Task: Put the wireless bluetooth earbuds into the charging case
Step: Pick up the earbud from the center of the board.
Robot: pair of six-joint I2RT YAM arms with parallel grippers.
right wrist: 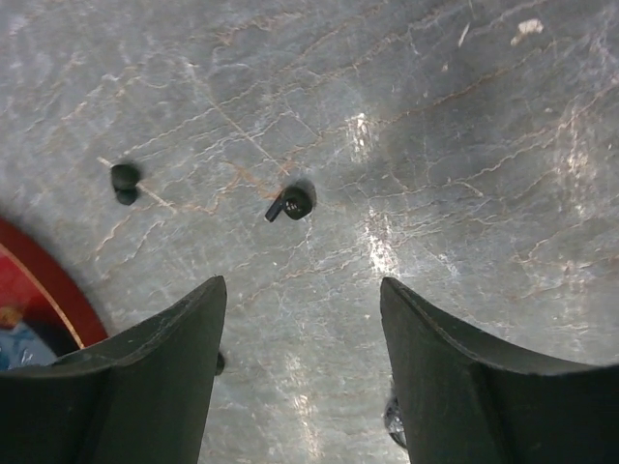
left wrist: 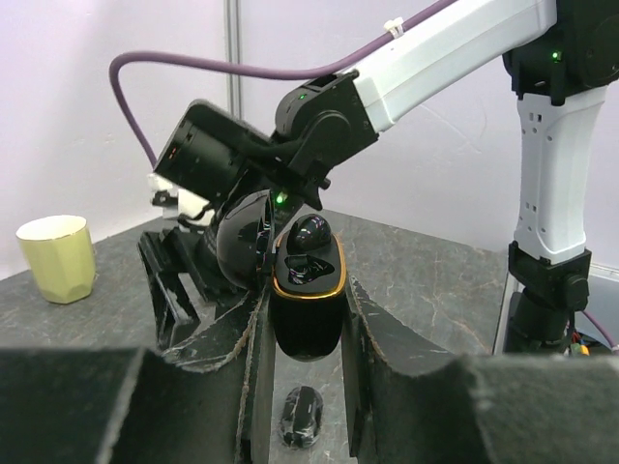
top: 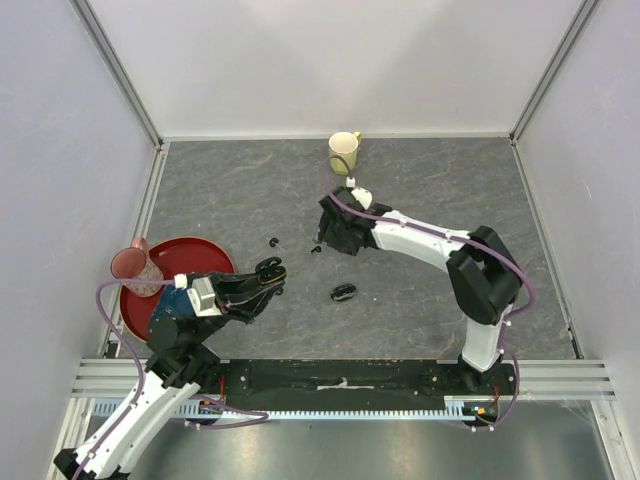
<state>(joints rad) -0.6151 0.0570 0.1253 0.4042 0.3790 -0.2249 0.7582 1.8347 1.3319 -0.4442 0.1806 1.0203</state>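
Observation:
My left gripper (top: 265,280) is shut on an open black charging case with a gold rim (left wrist: 307,290), held above the table with its lid (left wrist: 240,242) tipped back. A rounded black bud (left wrist: 311,234) appears to sit in its far well. My right gripper (right wrist: 302,290) is open and empty, pointing down just above the table. One earbud (right wrist: 293,202) lies just ahead of its fingertips, and another earbud (right wrist: 124,177) lies further left. In the top view they lie at the right gripper (top: 335,238): one earbud (top: 317,248) beside it, the other (top: 273,241) to its left.
A second, closed black case (top: 343,292) lies on the table below the held one (left wrist: 300,416). A yellow mug (top: 344,152) stands at the back. A red plate (top: 185,258) with a pink cup (top: 132,263) sits at the left, its rim also in the right wrist view (right wrist: 39,280).

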